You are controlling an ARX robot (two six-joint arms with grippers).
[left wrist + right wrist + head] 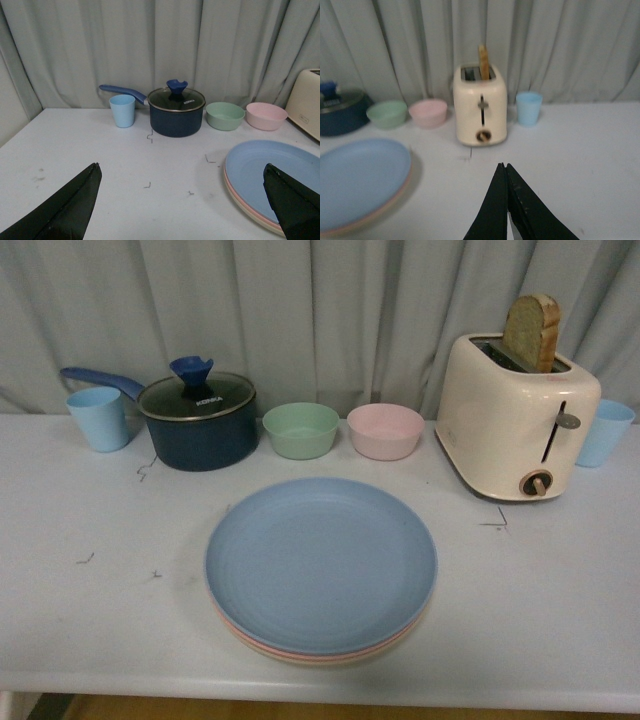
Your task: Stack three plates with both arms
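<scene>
In the front view neither arm showed; the light blue plate (320, 562) lay on top of a stack near the front edge of the white table (90, 620), with a cream rim and a pink rim (300, 652) peeping out beneath it, so the stacking looked done and the sensible step was to keep both arms clear and not nudge the pile; the lid of the dark blue pot (198, 420) bore white lettering too small to read with confidence; the toaster (515, 420) held a slice of bread. In the left wrist view the left gripper (182, 200) stood released, its fingers wide apart above the bare table, one fingertip (290, 200) overlapping the plates' near edge in the picture; the lid lettering stayed unreadable. In the right wrist view, which was blurred, the right gripper (506, 200) was clenched on nothing, well apart from the stack; no writing was legible.
</scene>
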